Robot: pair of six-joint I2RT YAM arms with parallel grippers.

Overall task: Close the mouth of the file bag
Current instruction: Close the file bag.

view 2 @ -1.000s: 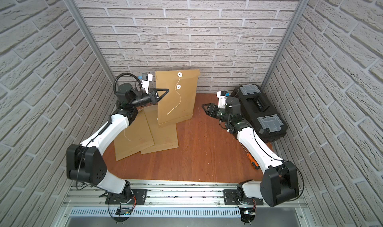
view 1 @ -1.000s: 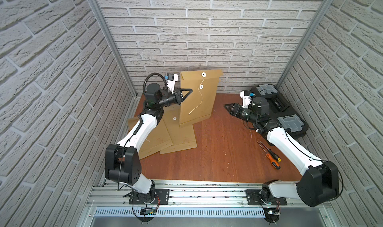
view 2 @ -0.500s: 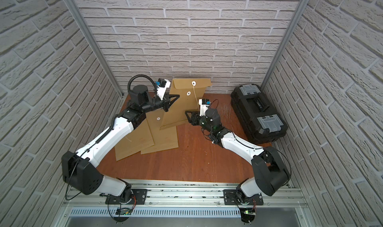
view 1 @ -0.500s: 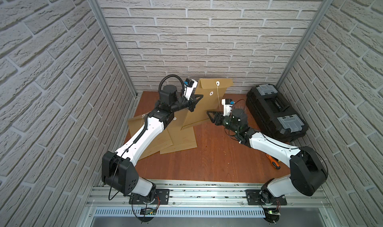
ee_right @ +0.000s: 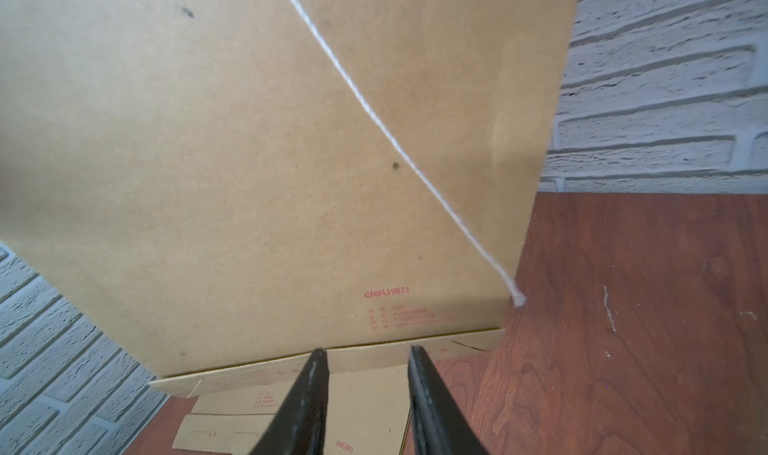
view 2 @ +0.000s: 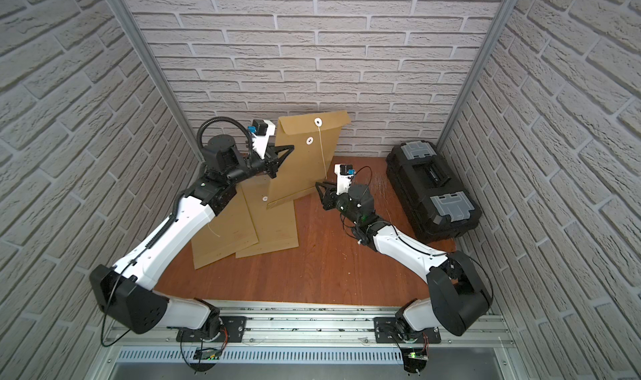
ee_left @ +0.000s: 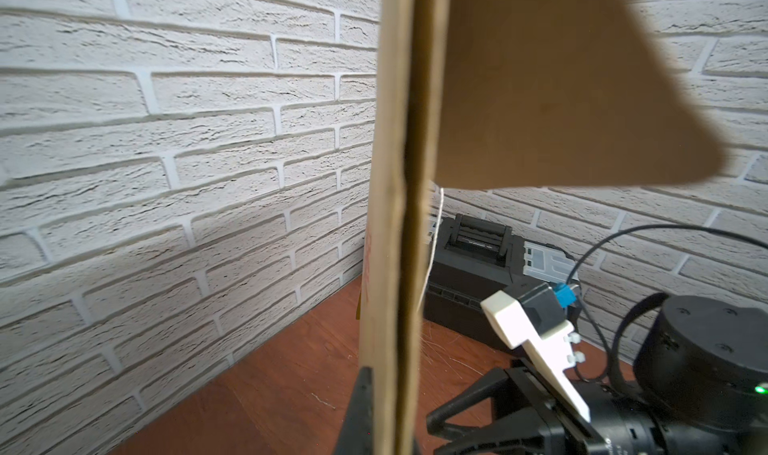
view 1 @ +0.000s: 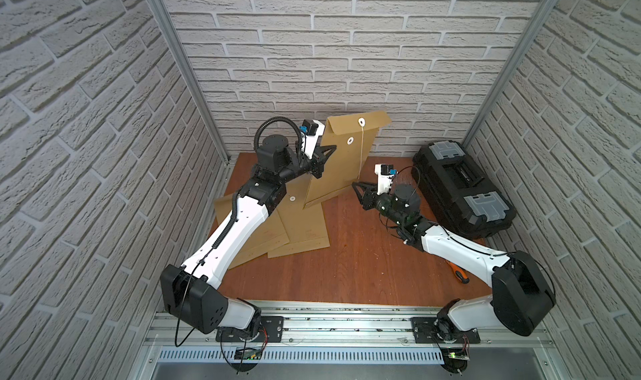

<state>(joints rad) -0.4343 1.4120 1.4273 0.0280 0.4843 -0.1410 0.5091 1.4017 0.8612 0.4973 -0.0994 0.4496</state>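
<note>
Clamping one side edge, our left gripper [view 1: 322, 159] holds the file bag [view 1: 343, 173] upright near the back wall [view 1: 312, 66]. Its string [view 1: 361, 152] hangs loose down the face. Our right gripper [view 1: 359, 191], jaws apart and empty, sits by the lower corner; we should pinch the string's end squarely, then wind it round the lower button [view 1: 350, 139].

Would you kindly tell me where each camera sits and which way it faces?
Top view: high over the front rail, looking down at the table; left arm, right arm, left gripper clamping the file bag.
Top view: same head, near-identical sight; both arms, toolbox.
Left wrist: on its arm, along the file bag's edge toward the right gripper; one own finger.
Right wrist: on its arm, faces the file bag's front; own open fingers.
Shared: both wrist views show the string.
</note>
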